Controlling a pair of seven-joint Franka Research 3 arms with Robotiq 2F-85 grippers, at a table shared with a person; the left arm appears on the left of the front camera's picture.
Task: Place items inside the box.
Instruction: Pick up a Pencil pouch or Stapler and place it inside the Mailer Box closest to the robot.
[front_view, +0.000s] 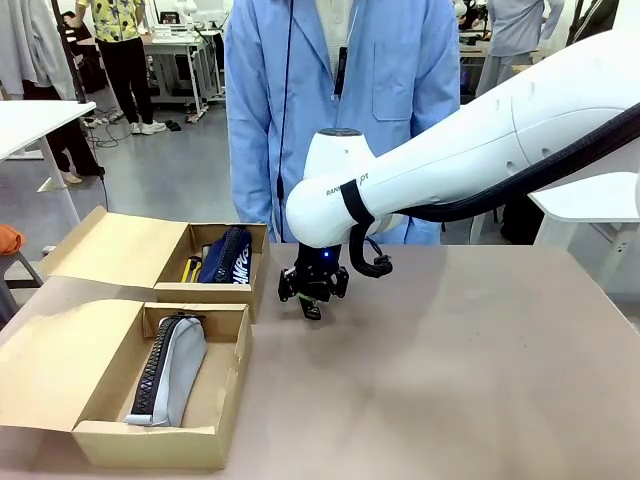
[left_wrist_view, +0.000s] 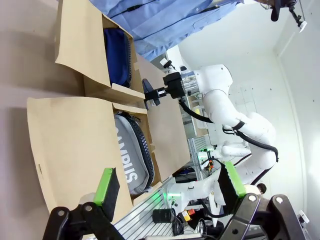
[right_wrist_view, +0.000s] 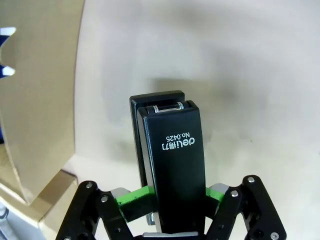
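The right gripper was clamped across the sides of the black stapler, which hung over bare table just beside the boxes, not yet in the box where the zip pouch lay. I reckoned the stapler was stiff, fairly dense and smooth-sided (so it might pivot between the pads). A mid-body side grip looked best. The left gripper stood wide apart, holding nothing.

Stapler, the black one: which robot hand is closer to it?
The right one. The right gripper is shut on the black stapler, clamping it on both sides. The left gripper is open and far off from it.
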